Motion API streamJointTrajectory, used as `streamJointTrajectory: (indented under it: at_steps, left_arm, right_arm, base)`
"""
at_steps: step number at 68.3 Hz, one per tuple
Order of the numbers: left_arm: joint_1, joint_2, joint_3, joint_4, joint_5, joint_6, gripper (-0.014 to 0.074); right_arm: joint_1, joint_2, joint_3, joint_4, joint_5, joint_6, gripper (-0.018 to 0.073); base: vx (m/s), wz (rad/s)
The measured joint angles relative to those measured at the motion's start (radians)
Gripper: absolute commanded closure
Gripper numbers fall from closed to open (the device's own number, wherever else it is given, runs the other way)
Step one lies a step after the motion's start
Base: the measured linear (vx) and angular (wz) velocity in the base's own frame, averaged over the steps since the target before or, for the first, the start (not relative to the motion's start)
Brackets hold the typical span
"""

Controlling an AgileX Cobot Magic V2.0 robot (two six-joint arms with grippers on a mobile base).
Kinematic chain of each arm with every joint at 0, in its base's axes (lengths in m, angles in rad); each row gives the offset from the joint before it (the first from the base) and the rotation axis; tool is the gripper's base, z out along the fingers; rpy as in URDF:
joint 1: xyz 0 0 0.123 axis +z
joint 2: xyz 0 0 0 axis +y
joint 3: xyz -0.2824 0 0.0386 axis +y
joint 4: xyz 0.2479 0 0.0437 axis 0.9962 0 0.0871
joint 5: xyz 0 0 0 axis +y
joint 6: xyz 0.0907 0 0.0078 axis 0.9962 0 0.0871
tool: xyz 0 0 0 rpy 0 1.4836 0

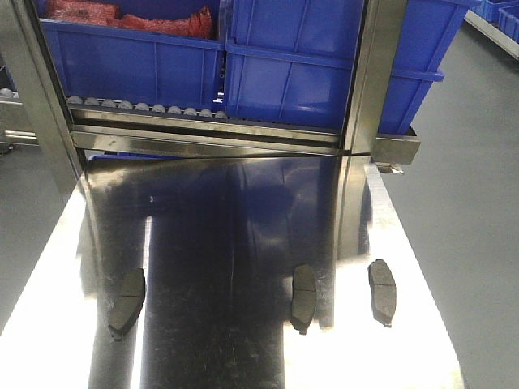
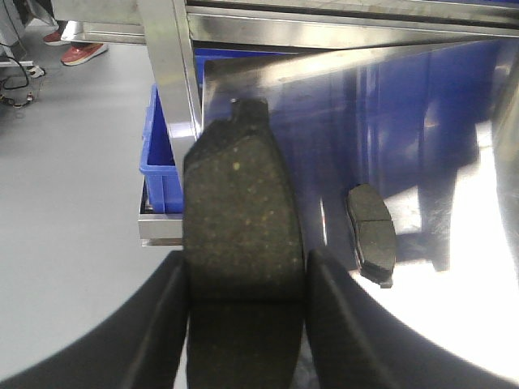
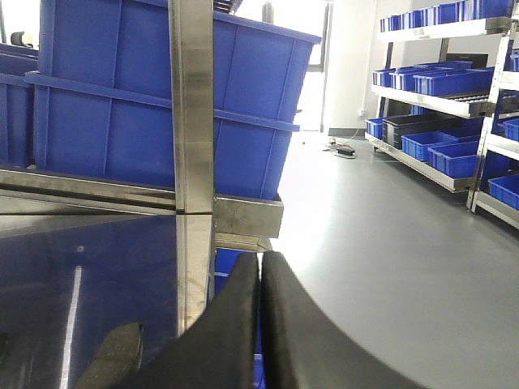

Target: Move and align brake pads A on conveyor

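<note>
Between the fingers of the left pincer [image 2: 246, 263], one brake pad [image 2: 242, 186] was pinched across its narrow width, end tab pointing away from the wrist and speckled friction face turned to the camera. It hung over the left edge of the shiny steel desk [image 1: 243, 211], apparently clear of the surface. Three more pads lay flat on that desk, well apart: a left pad [image 1: 127, 301], a middle pad [image 1: 303, 297] and a right pad [image 1: 382, 290], roughly lengthwise but not in an even row. The right pincer [image 3: 260, 267] was pressed together on nothing near the desk's right edge, with what looked like a pad's end [image 3: 113, 356] low in its view. A row of small rollers showed under the blue bins, but whether that was the conveyor meant was unclear, so how far the held pad had to travel could not be judged.

Each pad looked stiff and dense for its size, unlikely to bend or crush; a firm squeeze should do no harm. The rough friction face probably gave grip, while the polished steel would let a nudged pad slide and spin. Lying so low, a pad seemed best taken as this one was: across the width, at mid-length by the centre groove, clear of the tabs, so it would hang balanced and not pivot.
</note>
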Motion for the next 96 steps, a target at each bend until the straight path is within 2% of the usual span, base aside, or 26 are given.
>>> streamJointTrajectory:
  at_steps: [24,40,44,52,61,74,85,96]
  left_arm:
    - [0.0,0.0,0.0,0.0,0.0,0.0,0.0602]
    - [0.0,0.0,0.0,0.0,0.0,0.0,0.0602]
    - [0.0,0.0,0.0,0.0,0.0,0.0,0.0602]
    - [0.0,0.0,0.0,0.0,0.0,0.0,0.0602]
    - [0.0,0.0,0.0,0.0,0.0,0.0,0.0602]
    - [0.0,0.0,0.0,0.0,0.0,0.0,0.0602]
    - [0.0,0.0,0.0,0.0,0.0,0.0,0.0602]
    - [0.0,0.0,0.0,0.0,0.0,0.0,0.0602]
  right_arm:
    - [0.0,0.0,0.0,0.0,-0.004,0.0,0.0571]
    - [0.0,0.0,0.0,-0.001,-0.148,-0.007,0.0571]
    - [0.0,0.0,-0.012,-0.001,-0.147,-0.007,0.0571]
    - [0.0,0.038,-0.129,-0.001,-0.076,-0.007,0.0571]
    - [0.0,0.192,-0.283,-0.001,0.039,-0.007,0.0571]
    - [0.0,0.49,-0.475,0.009,0.321,-0.007,0.0571]
    - [0.0,0.693,-0.558,0.118,0.539,-0.007,0.0571]
    - [0.0,0.816,-0.566,0.178,0.611,0.003,0.0571]
  base:
    - [0.0,0.0]
    - [0.0,0.0]
    - [0.0,0.0]
    - [0.0,0.0]
    - [0.0,0.0]
    - [0.0,0.0]
    - [0.0,0.0]
    - [0.0,0.0]
